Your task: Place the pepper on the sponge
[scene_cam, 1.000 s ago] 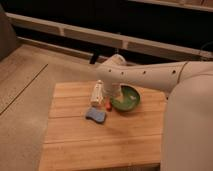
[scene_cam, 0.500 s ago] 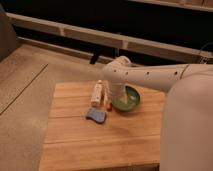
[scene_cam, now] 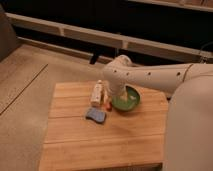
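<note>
The small orange-red pepper [scene_cam: 107,105] lies on the wooden table, between the white bottle and the green bowl. The blue sponge [scene_cam: 95,116] lies flat just in front of it, to the left. My white arm reaches in from the right and bends down over this spot. The gripper [scene_cam: 110,99] hangs above and just right of the pepper and stands open, its tips well clear of the pepper. The arm hides part of the bowl's left rim.
A slim white bottle [scene_cam: 97,93] stands just left of the gripper. A round green bowl [scene_cam: 127,101] sits just right of it. The wooden table [scene_cam: 105,142] has bare board in front of the sponge. Its left edge drops to a grey floor.
The arm has shifted slightly to the right and hangs above and just right of the pepper. The sponge, bottle and bowl have not moved.
</note>
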